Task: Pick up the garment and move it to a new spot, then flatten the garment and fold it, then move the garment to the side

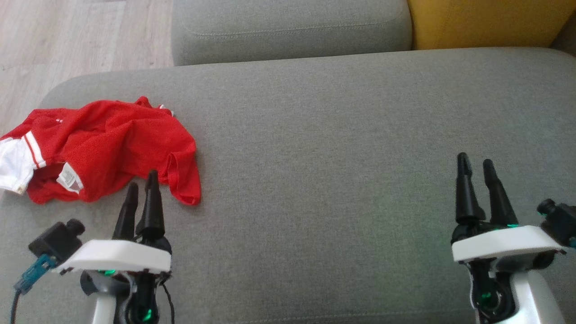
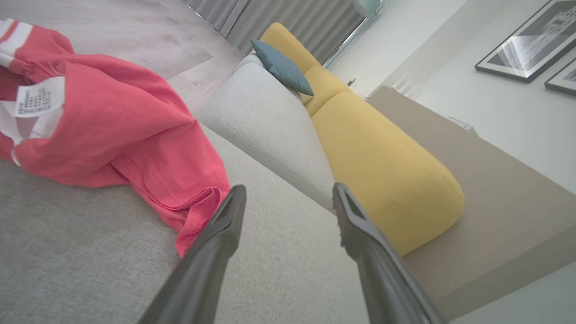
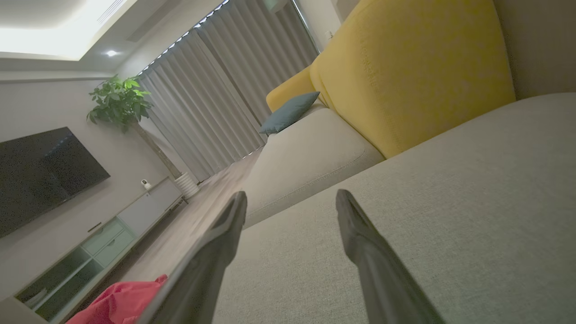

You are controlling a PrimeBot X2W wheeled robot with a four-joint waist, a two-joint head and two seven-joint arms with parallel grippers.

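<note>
On your far left, the red garment (image 1: 108, 144) lies crumpled on the grey sofa seat (image 1: 337, 157), close to the seat's left end. Its white-striped part (image 1: 15, 162) is at the outer edge, and a white label (image 1: 69, 177) shows on the near side. Behind it you can see the pale wooden floor (image 1: 67, 36).

Just right of the label, your left gripper (image 1: 143, 179) points up at the garment's near hem. The left wrist view shows its fingers released, spread apart with nothing between them. One fingertip sits just beside the drooping red hem, but you cannot tell whether it touches.

The middle of the seat is bare grey fabric, with a grey cushion (image 1: 292, 27) beyond it. At the upper right is a yellow cushion (image 1: 486, 22).

At your lower right, the right gripper (image 1: 475, 160) hangs over the seat, well apart from the garment. Its fingers are also released and hold nothing.
</note>
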